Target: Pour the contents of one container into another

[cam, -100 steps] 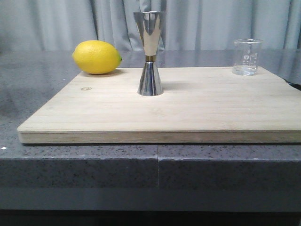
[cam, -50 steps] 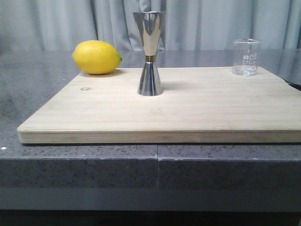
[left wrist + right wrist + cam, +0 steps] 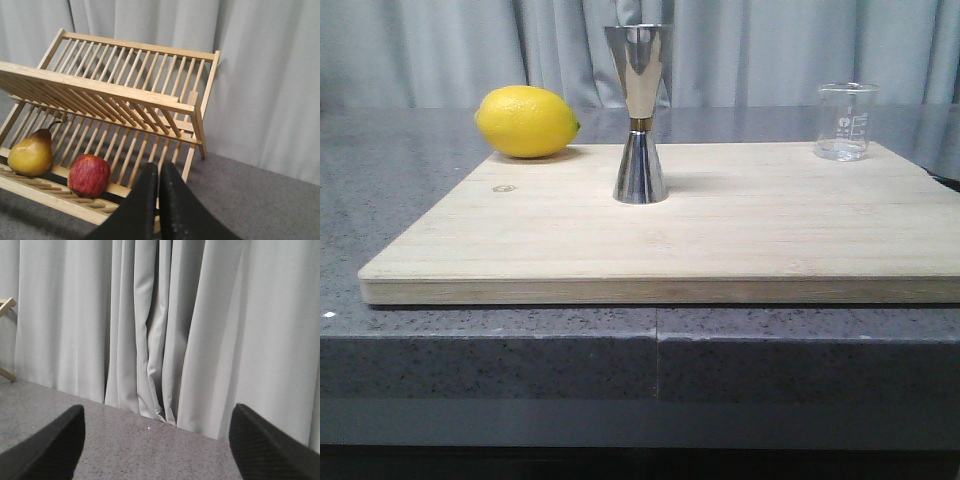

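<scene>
- The small glass beaker (image 3: 846,121) is seen standing upright at the far right corner of the wooden board (image 3: 670,240), well apart from the steel jigger (image 3: 640,113), which stands upright near the board's middle toward its far edge.
- Neither arm is seen in the front view, so nothing is touched or held; the pour is judged not yet begun.
- The left gripper (image 3: 158,200) is shown clenched, its two black fingers pressed together with nothing between them, and is pointed at a slatted wooden dish rack (image 3: 120,100) on which a pear (image 3: 31,154) and a red apple (image 3: 89,175) rest.
- The right gripper (image 3: 157,445) is shown released, its textured black fingers spread wide before a grey curtain (image 3: 165,325); it is judged the better placed arm for the beaker, which stands upright on the right side.
- The beaker is clear, thin-walled and cylindrical, with white printed marks; a little clear liquid seems to lie at its bottom.
- The jigger is polished, hourglass-shaped, with a gold band at the waist; its narrow waist and small foot are judged to make it easy to tip.
- A smooth yellow lemon (image 3: 526,121) lies at the board's far left corner, touching neither vessel.
- The board is pale, matte, and laid on a speckled grey counter (image 3: 500,350).
</scene>
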